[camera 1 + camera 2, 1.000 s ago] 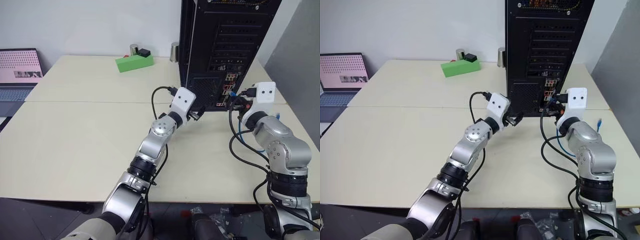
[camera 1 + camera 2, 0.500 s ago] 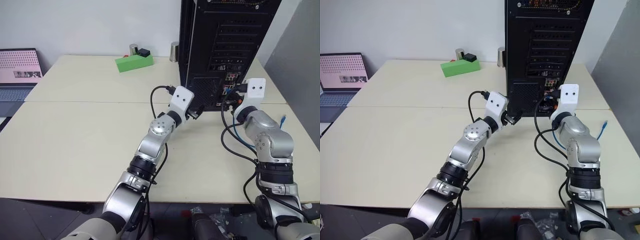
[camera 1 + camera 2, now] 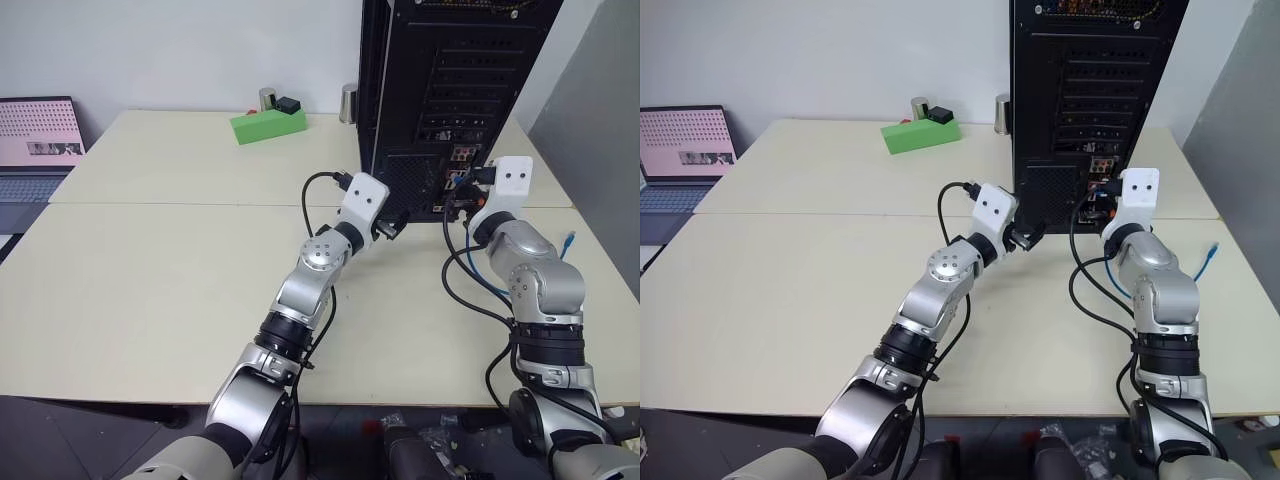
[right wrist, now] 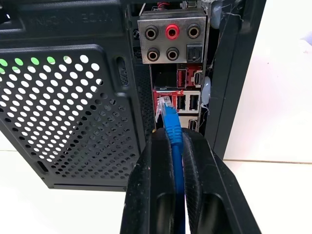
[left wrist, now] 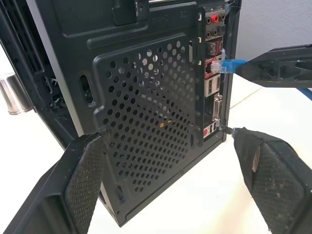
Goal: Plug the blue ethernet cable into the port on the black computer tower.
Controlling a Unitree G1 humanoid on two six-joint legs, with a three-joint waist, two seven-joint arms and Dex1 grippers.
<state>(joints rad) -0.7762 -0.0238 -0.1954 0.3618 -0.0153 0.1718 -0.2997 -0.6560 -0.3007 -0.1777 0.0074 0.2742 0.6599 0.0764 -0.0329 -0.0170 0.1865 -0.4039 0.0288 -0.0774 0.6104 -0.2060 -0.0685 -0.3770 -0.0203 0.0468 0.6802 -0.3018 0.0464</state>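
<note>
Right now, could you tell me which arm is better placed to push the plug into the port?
The right. Its right gripper is shut on the thin blue ethernet cable, plug at the tall black metal computer tower ports. The left gripper is open, holding nothing.

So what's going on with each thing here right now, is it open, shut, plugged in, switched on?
Blue ethernet cable: pinched in the right gripper, clear plug at the port's mouth; whether seated, cannot tell.
Right gripper: shut on the cable.
Left gripper: open, holding nothing, fingers either side of the tower's mesh vent.
Black computer tower: upright on the table, rear facing the robot.
Laptop: lid open, screen lit.
</note>
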